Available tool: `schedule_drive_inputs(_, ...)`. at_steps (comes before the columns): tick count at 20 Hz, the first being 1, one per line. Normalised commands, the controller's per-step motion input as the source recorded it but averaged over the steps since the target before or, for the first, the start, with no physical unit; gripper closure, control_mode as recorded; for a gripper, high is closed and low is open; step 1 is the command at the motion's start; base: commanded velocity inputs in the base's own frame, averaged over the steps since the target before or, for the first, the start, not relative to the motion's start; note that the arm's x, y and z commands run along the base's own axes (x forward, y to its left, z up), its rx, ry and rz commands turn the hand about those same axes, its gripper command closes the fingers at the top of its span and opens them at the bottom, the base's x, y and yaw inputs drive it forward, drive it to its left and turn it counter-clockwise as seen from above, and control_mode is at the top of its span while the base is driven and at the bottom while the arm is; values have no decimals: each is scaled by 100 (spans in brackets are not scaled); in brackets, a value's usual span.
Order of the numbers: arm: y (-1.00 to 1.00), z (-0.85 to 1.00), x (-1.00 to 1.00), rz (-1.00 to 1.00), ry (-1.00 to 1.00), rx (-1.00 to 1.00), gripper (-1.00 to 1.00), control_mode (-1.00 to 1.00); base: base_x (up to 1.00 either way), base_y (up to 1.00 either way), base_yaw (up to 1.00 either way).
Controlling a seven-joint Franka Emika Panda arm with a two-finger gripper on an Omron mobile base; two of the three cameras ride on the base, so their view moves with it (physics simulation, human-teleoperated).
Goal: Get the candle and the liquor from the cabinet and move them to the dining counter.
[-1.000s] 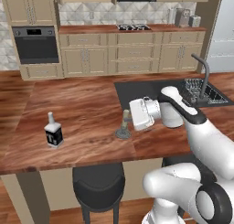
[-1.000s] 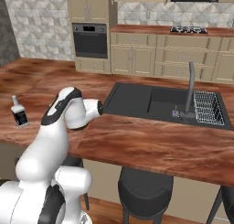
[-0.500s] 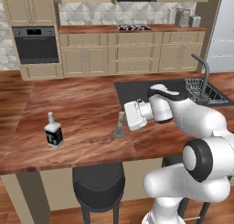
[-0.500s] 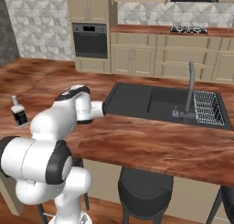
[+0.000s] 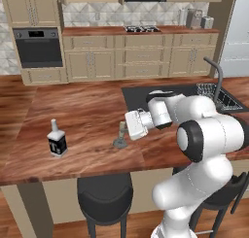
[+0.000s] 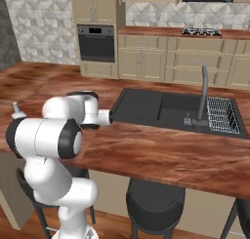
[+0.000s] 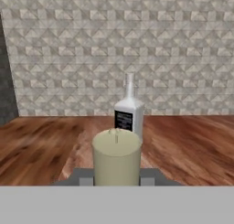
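Closest in the hand view, the candle (image 7: 116,157) stands as a pale olive cylinder with a small wick, right between the two dark fingertips (image 7: 85,178), which press against its sides: the gripper (image 7: 116,181) is closed on it. Behind it in that view stands the liquor (image 7: 128,114), a square white bottle with a black label and clear neck, and beyond that a grey patterned tile wall (image 7: 137,49).

From the left base view the candle (image 5: 120,135) shows its round dark holder resting on the reddish wood-grain bench (image 5: 87,110), with the white gripper (image 5: 124,131) clamped on the taper from the right. The bottle (image 5: 57,140) sits well apart to the left, upright on the same bench. The right base view adds the black sink (image 6: 176,109), its curved tap (image 6: 202,99) and a wire rack (image 6: 222,115); there the arm hides the candle. Farther back stand beige cabinets (image 5: 141,55) and a dark wall oven (image 5: 39,47).
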Motion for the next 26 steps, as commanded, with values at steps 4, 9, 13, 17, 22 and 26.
schedule_drive_inputs(4,17,-27,32,0,0,-3,100,-100,0,0,0)
schedule_drive_inputs(9,14,-24,30,0,0,-3,100,-100,0,0,0)
schedule_drive_inputs(13,11,-23,24,0,0,-1,100,-100,0,0,0)
schedule_drive_inputs(17,10,-22,18,0,0,0,100,-100,0,0,0)
schedule_drive_inputs(22,5,-25,18,1,0,0,100,-100,0,0,0)
schedule_drive_inputs(26,1,-28,18,2,0,0,100,-100,0,0,0)
